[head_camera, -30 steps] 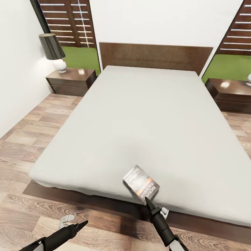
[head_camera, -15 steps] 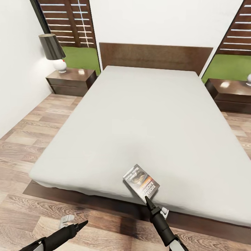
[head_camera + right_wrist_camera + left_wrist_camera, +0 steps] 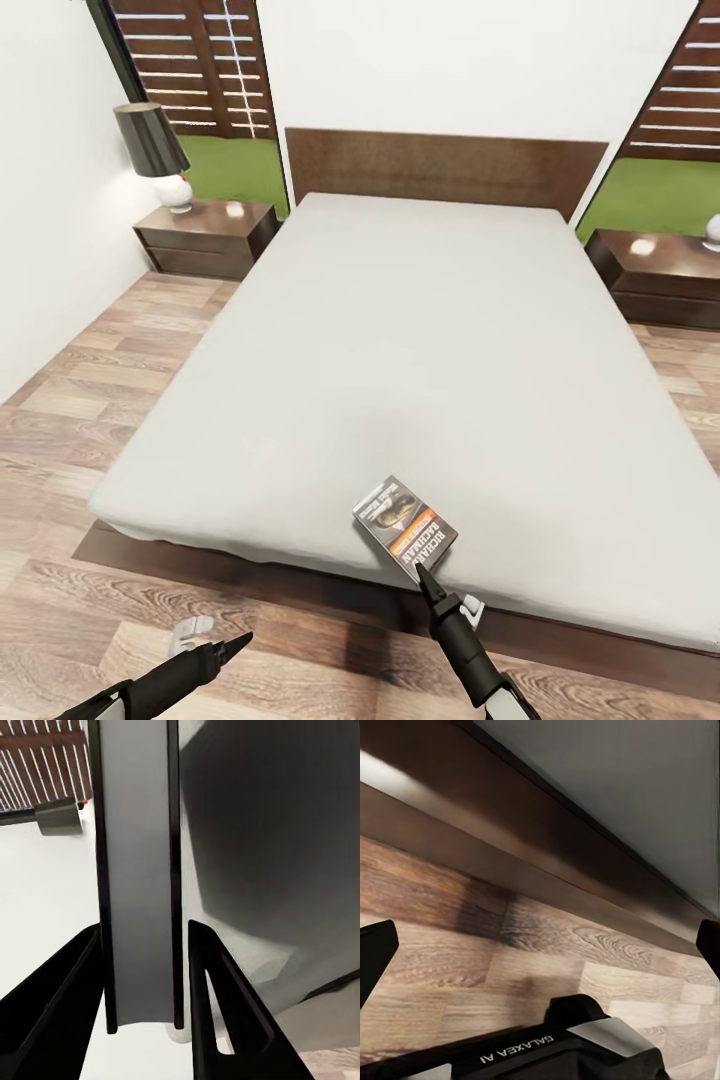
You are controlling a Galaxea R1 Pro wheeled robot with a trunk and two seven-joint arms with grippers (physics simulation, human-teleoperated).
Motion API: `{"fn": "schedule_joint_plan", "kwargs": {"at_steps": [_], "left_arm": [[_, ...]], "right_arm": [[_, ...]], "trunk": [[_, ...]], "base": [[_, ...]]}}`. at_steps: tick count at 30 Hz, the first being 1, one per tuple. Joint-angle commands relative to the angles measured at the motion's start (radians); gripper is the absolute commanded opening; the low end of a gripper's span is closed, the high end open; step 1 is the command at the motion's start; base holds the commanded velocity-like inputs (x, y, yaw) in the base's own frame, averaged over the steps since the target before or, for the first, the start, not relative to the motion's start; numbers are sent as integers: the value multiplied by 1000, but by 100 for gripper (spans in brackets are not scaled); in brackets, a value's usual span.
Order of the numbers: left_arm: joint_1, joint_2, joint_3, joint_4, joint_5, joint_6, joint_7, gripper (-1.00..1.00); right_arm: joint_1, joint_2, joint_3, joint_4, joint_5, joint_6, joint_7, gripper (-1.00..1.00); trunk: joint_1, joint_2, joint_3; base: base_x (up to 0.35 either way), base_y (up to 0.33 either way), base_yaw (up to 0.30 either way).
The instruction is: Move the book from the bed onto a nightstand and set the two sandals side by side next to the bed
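Low at the left, the left pincer [image 3: 235,643] hovers over the wood floor [image 3: 80,620], fingers spread. Rightward, the right pincer [image 3: 424,576] pinches the book [image 3: 404,526] by its edge at the bed's [image 3: 400,350] foot edge.

A bedroom in a home

A large low bed [image 3: 420,370] with a pale mattress and a dark wooden headboard [image 3: 445,168] stands against a white wall [image 3: 470,60], with a dark two-drawer nightstand [image 3: 205,237] on one side and another nightstand [image 3: 655,275] on the other; a lamp [image 3: 158,150] with a dark shade sits on the first, the floor [image 3: 70,430] is brown wood plank, and tall windows [image 3: 195,75] look out on a slatted fence and grass
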Motion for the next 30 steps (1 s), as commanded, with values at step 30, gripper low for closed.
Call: {"fn": "schedule_joint_plan", "kwargs": {"at_steps": [30], "left_arm": [[-1, -6, 8, 1, -8, -6, -2, 100]], "right_arm": [[0, 1, 126, -65, 8, 18, 5, -100]], "trunk": [[-115, 210, 94]], "base": [[0, 0, 0]]}}
